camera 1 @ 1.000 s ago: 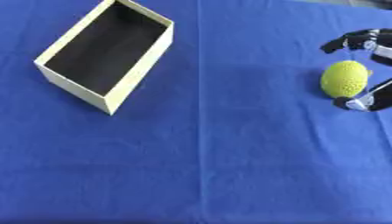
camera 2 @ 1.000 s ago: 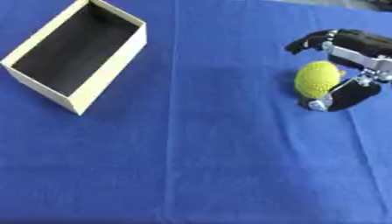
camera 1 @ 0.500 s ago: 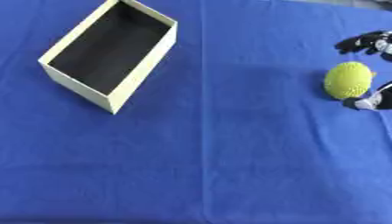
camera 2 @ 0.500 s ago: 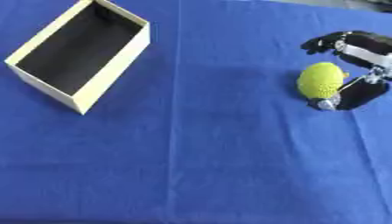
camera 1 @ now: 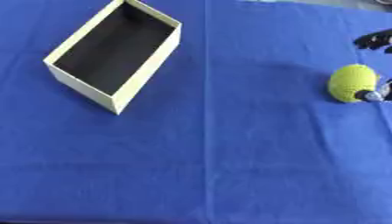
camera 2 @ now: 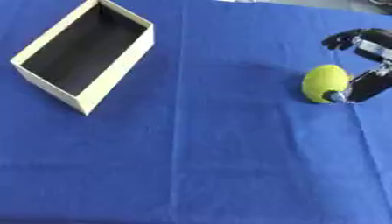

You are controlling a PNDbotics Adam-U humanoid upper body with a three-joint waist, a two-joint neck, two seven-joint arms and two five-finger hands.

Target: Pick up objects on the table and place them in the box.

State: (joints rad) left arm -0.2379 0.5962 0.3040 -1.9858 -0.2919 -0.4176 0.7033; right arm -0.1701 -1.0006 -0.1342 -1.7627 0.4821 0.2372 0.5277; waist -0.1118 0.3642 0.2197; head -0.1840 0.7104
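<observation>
A yellow-green textured ball (camera 2: 324,83) lies on the blue cloth at the right. My right hand (camera 2: 373,49) comes in from the right edge and straddles it. Its thumb (camera 2: 366,85) reaches along the near right side, with the tip touching the ball. The curled fingers (camera 2: 343,39) hang beyond the ball, with a gap of cloth between them and it. A cream box with a dark inside (camera 1: 113,100) stands open at the upper left, set at an angle and holding nothing. My left hand is in neither view.
The blue cloth (camera 1: 222,166) covers the whole table, with a crease running down the middle. A pale strip of the far edge shows at the top right.
The whole picture has slid slightly right, so the camera moved. My right hand's fingers sit a little further right of the ball than before; the ball has stayed put.
</observation>
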